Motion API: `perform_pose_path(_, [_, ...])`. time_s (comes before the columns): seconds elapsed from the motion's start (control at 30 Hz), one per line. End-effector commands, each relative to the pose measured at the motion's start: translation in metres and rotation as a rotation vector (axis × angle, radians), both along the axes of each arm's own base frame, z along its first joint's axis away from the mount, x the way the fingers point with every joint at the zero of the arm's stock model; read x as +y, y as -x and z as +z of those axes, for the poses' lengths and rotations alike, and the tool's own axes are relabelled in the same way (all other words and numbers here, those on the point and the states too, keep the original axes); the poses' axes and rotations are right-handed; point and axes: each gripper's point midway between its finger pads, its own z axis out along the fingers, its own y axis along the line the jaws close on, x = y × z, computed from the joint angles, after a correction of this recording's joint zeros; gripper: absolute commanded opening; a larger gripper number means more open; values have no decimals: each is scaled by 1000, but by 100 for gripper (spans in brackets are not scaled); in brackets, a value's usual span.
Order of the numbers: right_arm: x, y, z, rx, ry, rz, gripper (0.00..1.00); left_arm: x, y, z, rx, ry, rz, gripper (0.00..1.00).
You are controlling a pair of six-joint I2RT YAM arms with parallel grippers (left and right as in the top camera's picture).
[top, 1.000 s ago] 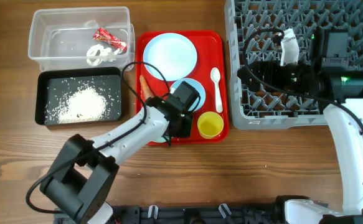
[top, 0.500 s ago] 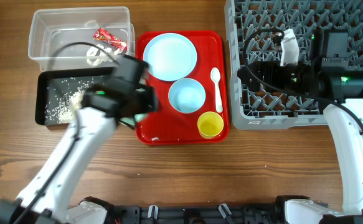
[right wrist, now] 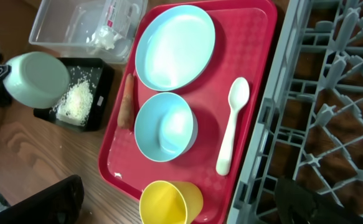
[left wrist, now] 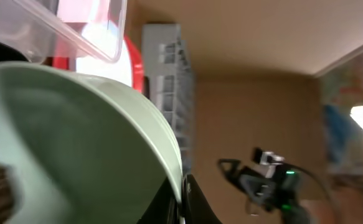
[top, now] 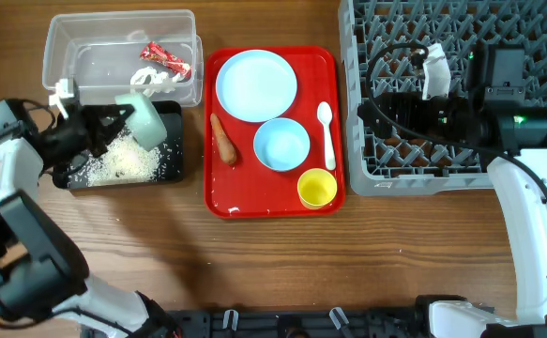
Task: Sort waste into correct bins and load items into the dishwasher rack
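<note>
— What is different from a second ago?
— The left tool [top: 121, 122] has quit the red tray [top: 254, 199]. It was down at the tray's front edge. Now it is off to the left, clenched on the rim of the mint bowl [top: 145, 122], which hangs over the black bin [top: 175, 158].
— So the bowl is being emptied?
— That's my reading. It is tipped on its side above the rice [top: 123, 165] heaped in that bin. Whether anything is falling out I cannot tell. The left wrist view shows the bowl's pale inside and something dark at its edge.
— And the tray?
— With the arm gone, the carrot [top: 223, 139] lies uncovered beside the blue bowl [top: 281, 145], not yet binned. The held bowl has yet to cross the bench [top: 282, 272] to the dishwasher rack [top: 395, 171].
— The arm's pose?
— It reaches in low from the left edge, wrist rolled so the bowl's mouth faces back toward it.
— The right tool [top: 378, 105]?
— Unmoved over the rack, fingers spread, holding nothing.
</note>
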Motion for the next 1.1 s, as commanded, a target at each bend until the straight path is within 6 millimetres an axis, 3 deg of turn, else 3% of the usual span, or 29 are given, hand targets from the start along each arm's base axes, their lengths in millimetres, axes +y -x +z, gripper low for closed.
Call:
perform_pose_path(0.0, [1, -3, 1, 0, 2, -1, 100, 0, 1, 18, -85, 120, -34, 4])
perform_pose_path(0.17, [0, -3, 1, -2, 5, -3, 100, -3, 2, 21, -79, 125, -40, 4])
perform_pose_path(0.23, [0, -2, 0, 2, 6, -4, 100, -40, 15, 38, -212, -8, -126, 4])
perform_pose_path(0.27, [-1, -3, -1, 4, 15, -11, 99, -66, 24, 34, -200, -159, -187, 4])
perform_pose_path(0.37, [-3, -4, -1, 1, 24, -17, 100, -123, 54, -3, -106, -650, -379, 4])
perform_pose_path(0.5, [-3, -8, 1, -9, 13, -31, 100, -173, 96, -49, 58, -1004, -561, 4])
perform_pose_path(0.6, [-3, -8, 1, -9, 13, -31, 100, -186, 106, -84, 138, -1248, -508, 4])
perform_pose_path(0.67, [-3, -8, 2, -12, 13, -31, 99, -196, 104, -98, 114, -1305, -467, 4])
perform_pose_path(0.87, [-3, -8, 1, -10, 13, -31, 100, -240, 114, -133, 67, -1307, -558, 5])
perform_pose_path(0.9, [-3, -8, 1, -10, 13, -31, 100, -244, 114, -136, 59, -1306, -564, 11])
perform_pose_path(1.0, [-3, -8, 1, -10, 13, -31, 99, -255, 113, -136, 44, -1275, -558, 49])
perform_pose_path(1.07, [-3, -8, 2, -12, 13, -31, 100, -260, 118, -130, 55, -1231, -584, 57])
